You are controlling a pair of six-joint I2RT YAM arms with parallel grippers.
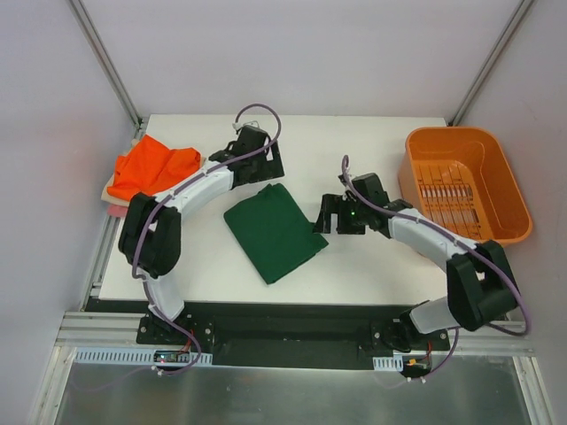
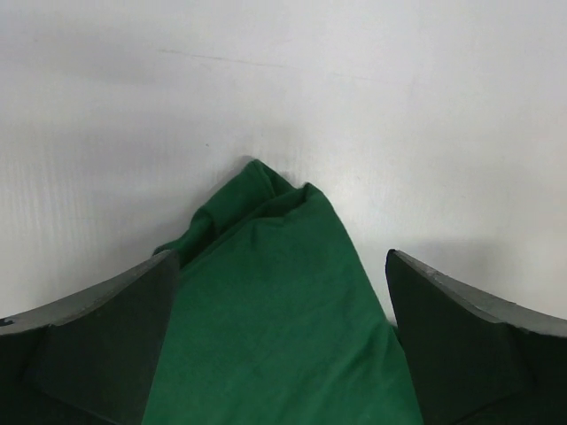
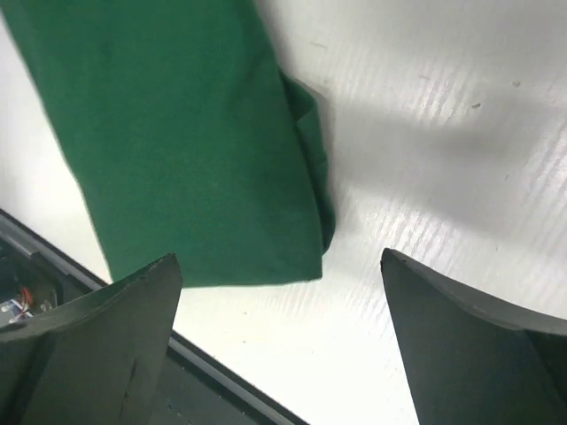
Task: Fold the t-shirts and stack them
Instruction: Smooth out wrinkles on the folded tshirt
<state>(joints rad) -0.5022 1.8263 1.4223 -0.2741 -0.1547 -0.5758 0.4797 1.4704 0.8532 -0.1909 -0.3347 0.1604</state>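
Note:
A dark green t-shirt [image 1: 274, 230] lies folded into a rectangle in the middle of the white table. My left gripper [image 1: 264, 171] hovers open over its far corner; the left wrist view shows the green cloth [image 2: 275, 328] between the spread fingers, not gripped. My right gripper [image 1: 330, 219] is open beside the shirt's right corner; the right wrist view shows the folded edge [image 3: 204, 142] above the fingers, which span bare table. A bright orange t-shirt [image 1: 152, 166] lies bunched at the far left on pale cream and pink folded cloth [image 1: 110, 193].
An orange plastic basket [image 1: 464, 182] stands at the right side of the table. The table's [image 1: 372, 266] front edge and a black rail run just below the shirt. Grey walls enclose the back and sides.

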